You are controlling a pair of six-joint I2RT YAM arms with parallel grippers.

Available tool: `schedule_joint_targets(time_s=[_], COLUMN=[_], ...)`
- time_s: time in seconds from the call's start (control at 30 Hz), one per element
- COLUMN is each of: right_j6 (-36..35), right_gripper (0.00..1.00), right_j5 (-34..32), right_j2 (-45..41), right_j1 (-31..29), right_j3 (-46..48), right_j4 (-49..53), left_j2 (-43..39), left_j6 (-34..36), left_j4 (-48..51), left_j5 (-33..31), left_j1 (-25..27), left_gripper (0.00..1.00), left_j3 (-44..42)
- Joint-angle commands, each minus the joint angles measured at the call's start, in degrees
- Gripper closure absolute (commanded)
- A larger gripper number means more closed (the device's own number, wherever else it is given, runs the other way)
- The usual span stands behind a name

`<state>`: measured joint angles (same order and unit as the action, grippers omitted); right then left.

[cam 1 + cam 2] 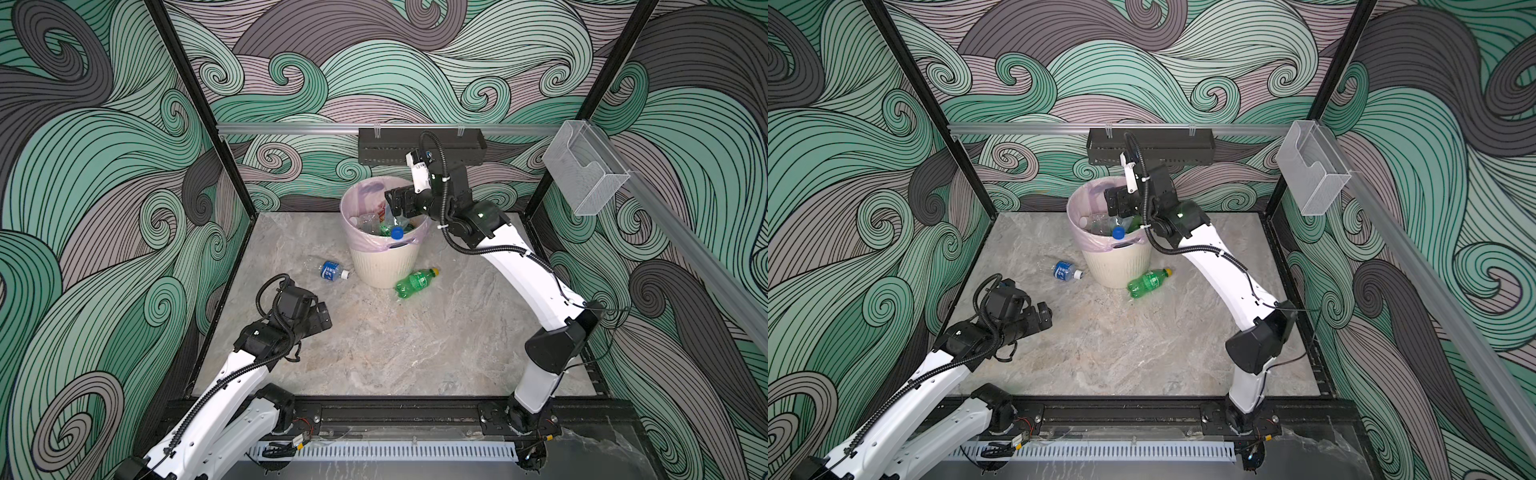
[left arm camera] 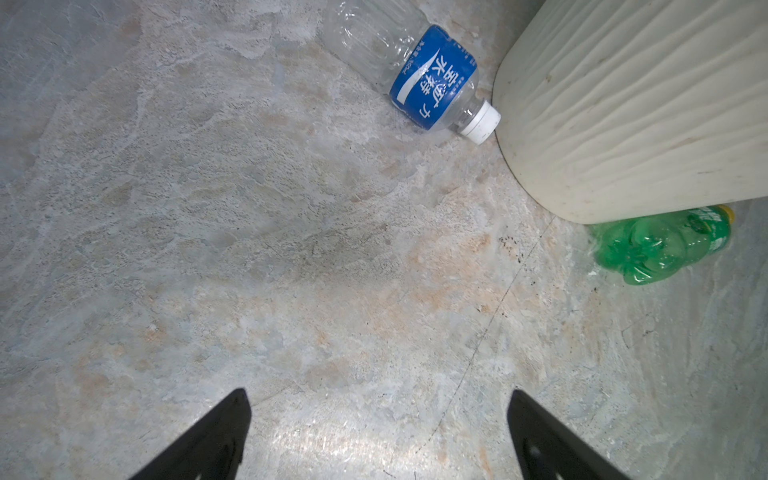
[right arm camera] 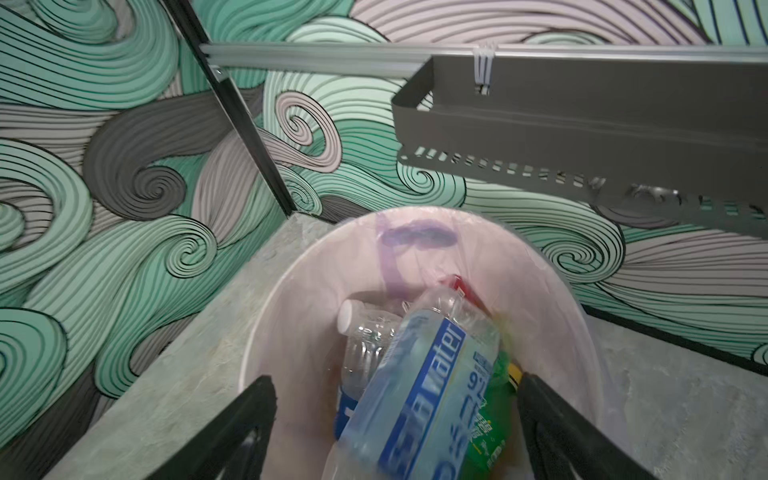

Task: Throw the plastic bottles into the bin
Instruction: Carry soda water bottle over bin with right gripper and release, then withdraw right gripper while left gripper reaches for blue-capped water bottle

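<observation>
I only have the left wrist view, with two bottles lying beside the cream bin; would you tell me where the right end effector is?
Observer: The right end effector hangs over the open top of the round cream ribbed plastic bin.
Operator: Is it gripping anything?
Observer: No. Its jaws stand wide apart, and a blurred clear plastic bottle with a blue label sits between them, touching neither, inside the bin's mouth.

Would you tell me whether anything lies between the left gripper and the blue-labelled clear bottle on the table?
Nothing visible does. Only bare table lies between the open left gripper and the blue-labelled bottle; the bin stands just beyond its cap, not in the path.
</observation>
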<state>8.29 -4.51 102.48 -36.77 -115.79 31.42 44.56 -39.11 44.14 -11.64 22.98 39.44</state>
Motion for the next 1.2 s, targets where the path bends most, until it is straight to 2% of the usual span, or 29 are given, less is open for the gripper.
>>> schedule_joint_targets(time_s=[0.0,0.13,0.33,0.53,0.67,0.77,0.93,1.17], right_j6=[-0.53,-1.25,-1.09,1.53,3.92,5.81,7.39,8.73], right_gripper=[0.03,0.0,0.0,0.0,0.0,0.0,0.0,0.0], right_j5=[0.14,0.71,-0.76,-3.91,-4.71,-4.72,-4.63,-3.7], right_j2=[-7.45,-18.6,-33.64,-46.74,-53.8,-57.68,-62.3,-65.03], right_j1=[-0.85,-0.78,-0.67,-0.32,-0.14,-0.12,-0.06,-0.06], right_j3=[7.6,22.36,39.03,53.27,61.47,65.89,69.92,72.31], right_j4=[-2.0,-7.38,-7.05,-6.05,-4.99,-3.41,-0.97,-0.37], left_j2=[-0.62,1.77,9.36,18.29,25.08,30.41,39.41,48.12], left_j6=[-0.19,-1.09,-0.97,-1.23,-2.02,-4.62,-11.01,-15.16], left_j4=[2.86,1.58,-2.24,-5.05,-7.44,-9.45,-9.98,-13.15], left_j5=[-3.11,-5.23,-5.23,-4.99,-3.37,-0.63,0.18,11.21], left_j1=[-0.5,-0.58,-0.91,-2.61,-5.57,-8.4,-11.91,-16.17], left_gripper=[0.01,0.01,0.01,0.01,0.01,0.01,0.01,0.01], left_j3=[1.34,2.17,4.81,10.21,14.7,17.8,22.71,27.43])
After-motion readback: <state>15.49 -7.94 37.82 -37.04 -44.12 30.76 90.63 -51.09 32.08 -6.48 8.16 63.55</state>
